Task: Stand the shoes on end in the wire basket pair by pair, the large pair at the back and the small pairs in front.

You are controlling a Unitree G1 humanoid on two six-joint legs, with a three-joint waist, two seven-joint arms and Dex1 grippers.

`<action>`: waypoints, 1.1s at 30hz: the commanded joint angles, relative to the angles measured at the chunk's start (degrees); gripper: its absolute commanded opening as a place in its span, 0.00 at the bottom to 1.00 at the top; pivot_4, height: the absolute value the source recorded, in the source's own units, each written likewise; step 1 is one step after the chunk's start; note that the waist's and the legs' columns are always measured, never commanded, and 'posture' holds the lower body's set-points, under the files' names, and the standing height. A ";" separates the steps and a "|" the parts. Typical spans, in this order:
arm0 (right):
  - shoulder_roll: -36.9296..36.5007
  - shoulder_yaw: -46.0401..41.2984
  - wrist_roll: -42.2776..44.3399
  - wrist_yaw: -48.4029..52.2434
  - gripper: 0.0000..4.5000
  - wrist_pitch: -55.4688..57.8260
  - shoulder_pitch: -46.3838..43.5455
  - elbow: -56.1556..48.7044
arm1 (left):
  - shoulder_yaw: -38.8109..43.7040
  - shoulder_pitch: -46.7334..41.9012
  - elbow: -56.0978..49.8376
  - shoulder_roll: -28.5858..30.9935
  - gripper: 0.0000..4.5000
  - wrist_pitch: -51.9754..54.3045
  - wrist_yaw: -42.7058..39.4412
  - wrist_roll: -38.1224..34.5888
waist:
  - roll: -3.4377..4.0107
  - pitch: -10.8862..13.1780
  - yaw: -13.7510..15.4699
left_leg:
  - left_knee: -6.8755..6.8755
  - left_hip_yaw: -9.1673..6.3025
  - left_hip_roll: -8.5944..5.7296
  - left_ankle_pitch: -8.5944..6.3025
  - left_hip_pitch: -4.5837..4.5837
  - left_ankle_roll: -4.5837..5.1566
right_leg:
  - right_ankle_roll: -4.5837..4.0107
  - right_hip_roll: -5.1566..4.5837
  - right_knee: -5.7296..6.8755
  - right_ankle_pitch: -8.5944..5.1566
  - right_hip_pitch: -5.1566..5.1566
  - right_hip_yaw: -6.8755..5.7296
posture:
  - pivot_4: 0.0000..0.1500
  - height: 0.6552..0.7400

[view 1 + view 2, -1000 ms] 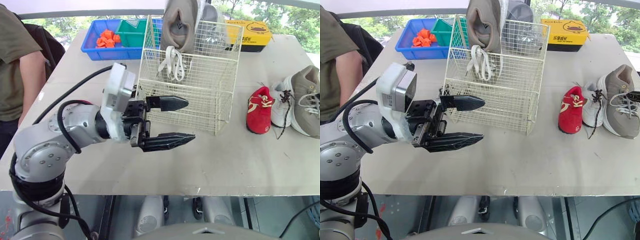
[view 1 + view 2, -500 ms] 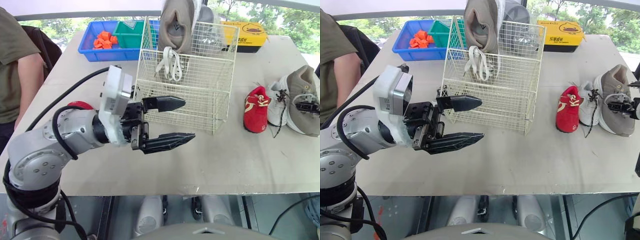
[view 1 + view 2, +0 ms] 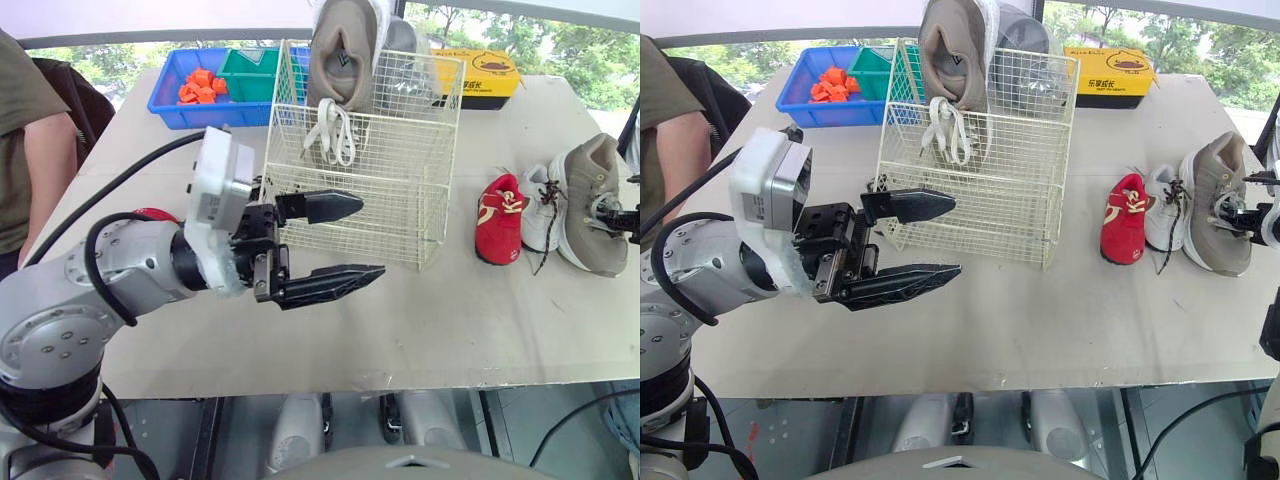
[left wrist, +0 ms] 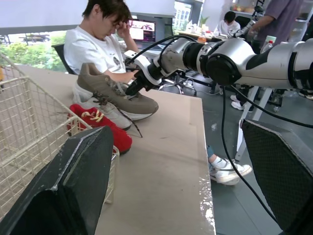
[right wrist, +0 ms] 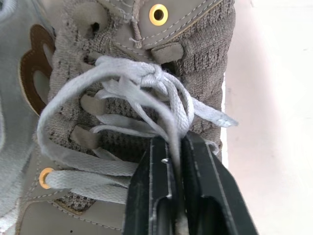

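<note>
Right wrist view: right gripper (image 5: 176, 143), jaws pinching grey lace (image 5: 122, 78) of taupe knit sneaker (image 5: 198, 46); I'd regrip the collar before lifting. Left gripper (image 3: 368, 238), jaws open, seven o'clock of white wire basket (image 3: 405, 195).

Right gripper (image 5: 177, 144) now at grey shoe (image 3: 588, 190), pinching laces (image 5: 122, 83)
</note>
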 commanded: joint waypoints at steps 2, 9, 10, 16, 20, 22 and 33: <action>-0.85 -5.57 5.37 1.42 0.01 2.10 1.52 -0.02 | -0.79 -1.33 -1.15 -0.83 1.00 -1.91 0.68 -0.14 | 0.02 0.01 0.00 | -0.03 0.01 0.01 0.00 -0.01 -0.01 | 0.00 0.01 -0.04 0.00 -0.01 0.00 | 1.00 1.00; -2.74 -17.15 15.66 -0.81 0.01 -1.48 5.26 -12.32 | -2.99 -2.91 0.95 -3.02 1.00 -2.99 -1.03 1.90 | 0.55 0.32 -0.08 | -0.02 0.34 -0.04 0.00 -0.04 0.01 | 0.17 0.03 -0.02 0.08 -0.14 0.29 | 1.00 1.00; -2.60 -18.66 17.53 -0.40 0.01 0.08 6.28 -16.01 | -3.33 -3.14 1.34 -3.44 1.00 -3.13 -1.51 2.30 | 0.64 0.36 -0.07 | -0.02 0.38 -0.05 0.00 -0.04 0.01 | 0.23 0.10 -0.01 0.10 -0.15 0.32 | 1.00 1.00; -0.64 -24.23 25.32 -2.86 0.01 7.04 11.93 -34.92 | -5.26 -4.83 3.58 -6.02 1.00 -4.10 -3.22 4.67 | 0.74 0.41 0.45 | -0.07 0.38 -0.05 0.01 -0.14 0.00 | 0.29 0.18 0.00 0.11 -0.25 0.31 | 1.00 1.00; -0.83 -19.71 24.50 -1.25 0.01 10.09 15.11 -39.45 | -6.36 -5.40 4.44 -7.45 1.00 -4.48 -4.32 6.39 | 0.73 0.42 0.60 | -0.08 0.37 -0.05 0.03 -0.17 -0.04 | 0.30 0.18 -0.05 0.10 -0.25 0.28 | 1.00 1.00; -1.34 -16.69 21.82 -2.30 0.13 8.72 15.41 -38.80 | -6.74 -5.58 4.74 -7.91 1.00 -4.57 -4.72 7.03 | 0.74 0.42 0.58 | -0.07 0.43 -0.06 0.01 -0.18 -0.01 | 0.30 0.17 -0.06 0.10 -0.25 0.33 | 1.00 1.00; -1.76 3.29 1.41 -9.65 0.98 -6.40 1.39 -6.78 | -4.79 -3.47 2.33 -7.56 1.00 -4.49 -3.60 7.79 | 0.74 0.44 0.37 | -0.08 0.53 -0.08 0.00 -0.20 0.03 | 0.17 0.19 -0.06 0.03 -0.36 0.43 | 1.00 1.00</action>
